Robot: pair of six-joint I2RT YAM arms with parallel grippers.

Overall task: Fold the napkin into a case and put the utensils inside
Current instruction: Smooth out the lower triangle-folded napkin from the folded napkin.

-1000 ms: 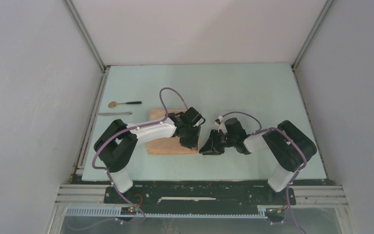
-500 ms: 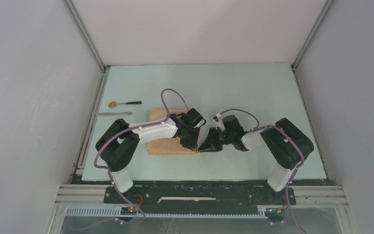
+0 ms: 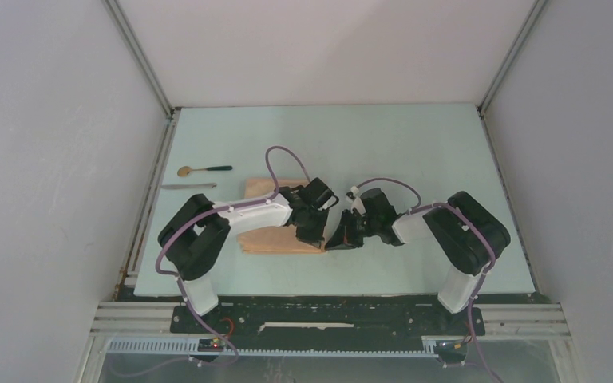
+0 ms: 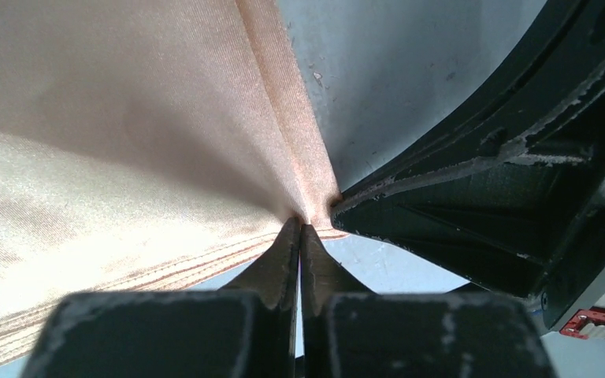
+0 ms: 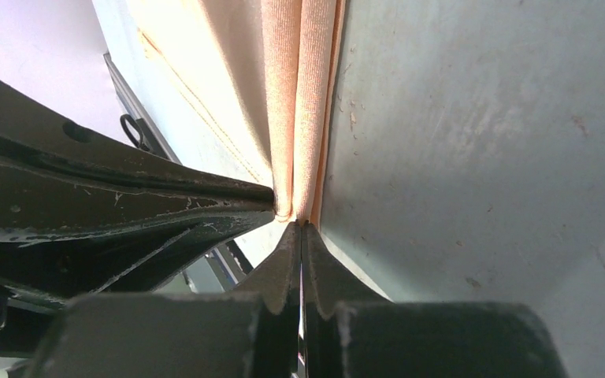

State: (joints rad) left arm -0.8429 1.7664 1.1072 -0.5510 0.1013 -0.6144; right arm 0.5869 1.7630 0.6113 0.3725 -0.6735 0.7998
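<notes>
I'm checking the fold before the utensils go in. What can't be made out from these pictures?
How many layers the napkin has: in the top view the left arm covers its middle, and both wrist views are too close.
Whether the shut right gripper pinches cloth: in the right wrist view its own tips hide the contact.
What the silvery utensil is: too small in the top view.
The spoon: outside both wrist views.
</notes>
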